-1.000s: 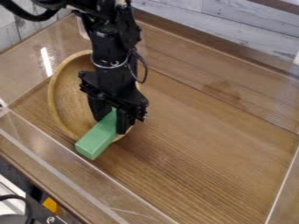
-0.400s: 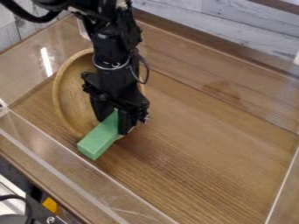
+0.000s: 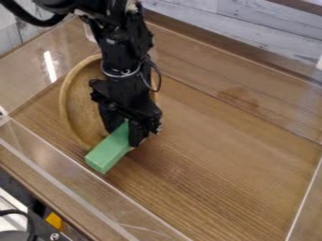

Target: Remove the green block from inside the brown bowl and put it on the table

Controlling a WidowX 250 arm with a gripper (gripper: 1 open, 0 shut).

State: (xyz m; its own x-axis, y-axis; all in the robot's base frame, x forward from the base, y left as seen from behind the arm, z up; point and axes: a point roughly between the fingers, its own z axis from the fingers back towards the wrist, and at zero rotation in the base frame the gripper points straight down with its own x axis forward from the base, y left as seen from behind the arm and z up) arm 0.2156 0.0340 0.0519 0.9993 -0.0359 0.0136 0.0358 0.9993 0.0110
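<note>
Green rectangular block [image 3: 109,150]: upper end between black hand's [image 3: 128,132] fingers, lower end toward glossy wood-grain worktop [image 3: 214,160].
Hand: clamped on block, pointing down.
Light-brown wooden bowl [image 3: 72,94]: behind hand.

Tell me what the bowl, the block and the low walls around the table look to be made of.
Brown bowl: probably wood, light tan with a thick rim. Green block: uniformly bright green, matte; plastic or painted wood, can't tell which. Walls: clear plastic, see-through with glare.
</note>
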